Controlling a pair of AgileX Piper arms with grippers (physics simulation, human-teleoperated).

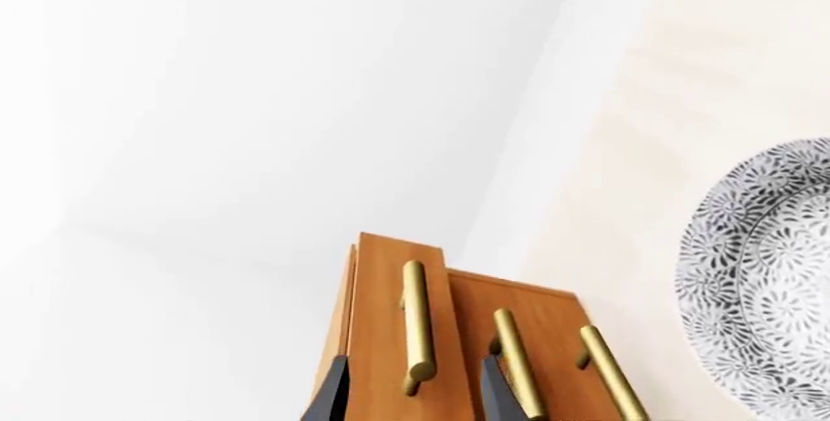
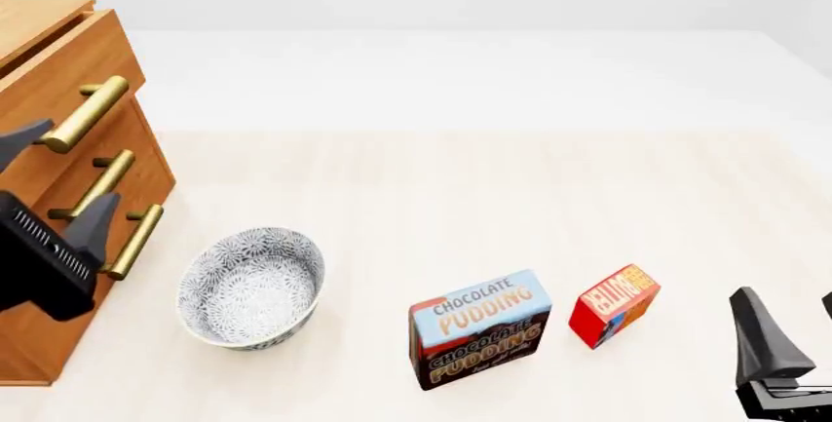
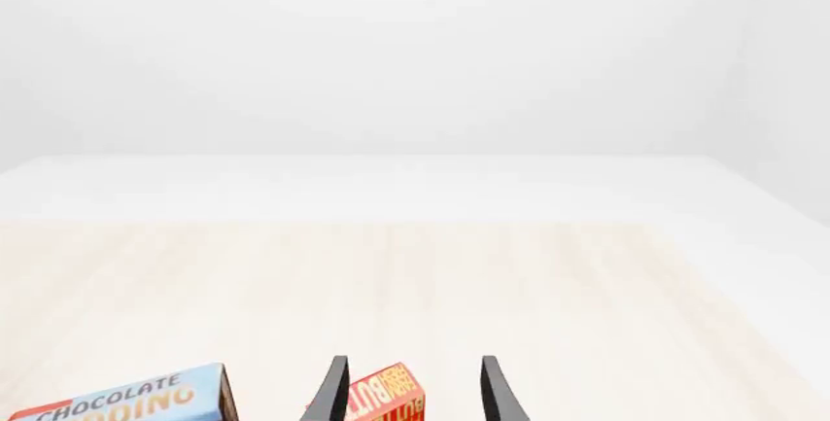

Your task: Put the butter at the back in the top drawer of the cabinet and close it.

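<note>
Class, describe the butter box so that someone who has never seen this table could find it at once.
Start at the wooden cabinet on the left, then pass rightward over the patterned bowl and the Chocolate Pudding box. The butter stands just right of that: red with white lettering, smaller than its blue-and-brown neighbour.

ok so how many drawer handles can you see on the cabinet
3, stacked down the cabinet front at the table's left: top handle, middle handle, bottom handle. The left gripper partly covers them; none look hidden.

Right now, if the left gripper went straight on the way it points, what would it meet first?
Probably the top drawer front: the left gripper stands open, its fingers either side of the brass handle, so that bar would pass between them. Depth is unclear.
</note>
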